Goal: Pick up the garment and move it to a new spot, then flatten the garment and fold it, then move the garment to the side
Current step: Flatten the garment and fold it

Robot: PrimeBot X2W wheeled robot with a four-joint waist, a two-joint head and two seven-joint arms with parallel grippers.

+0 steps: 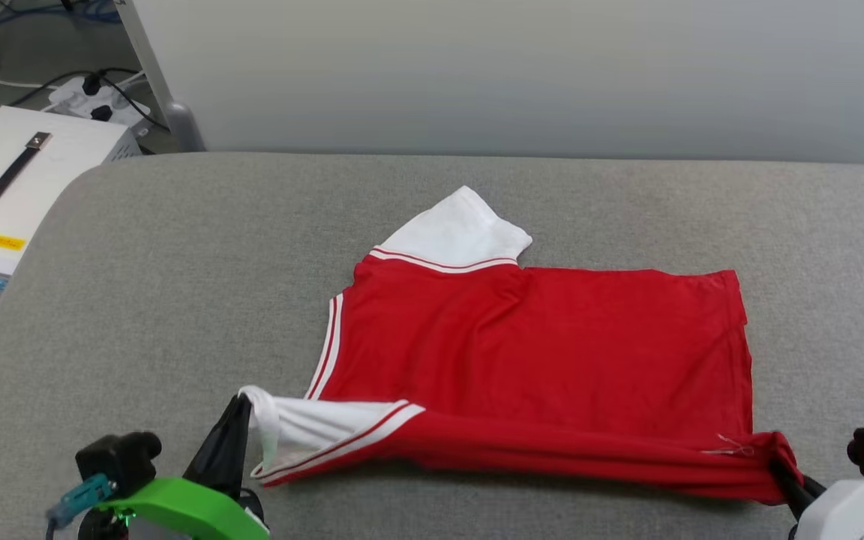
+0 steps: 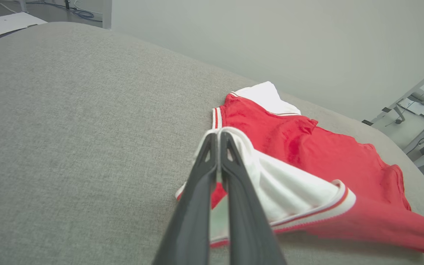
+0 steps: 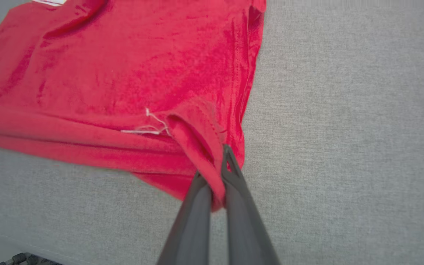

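Observation:
The garment (image 1: 537, 337), a red T-shirt with white sleeves, lies on the grey cushioned surface (image 1: 177, 300), its near edge lifted and stretched into a band. My left gripper (image 1: 241, 409) is shut on the near white sleeve (image 2: 289, 187) at the lower left; in the left wrist view its fingertips (image 2: 217, 136) pinch the sleeve's edge. At the lower right my right gripper (image 1: 781, 450) is shut on the garment's red hem corner (image 3: 204, 147), the fabric squeezed between its dark fingers (image 3: 234, 184). The far white sleeve (image 1: 458, 229) lies flat toward the back.
A pale wall (image 1: 522, 75) stands behind the surface. Off its left edge sits a white box with a strap handle (image 1: 4, 187), and a power strip with cables (image 1: 94, 94) on the floor. Bare grey fabric extends left and right of the garment.

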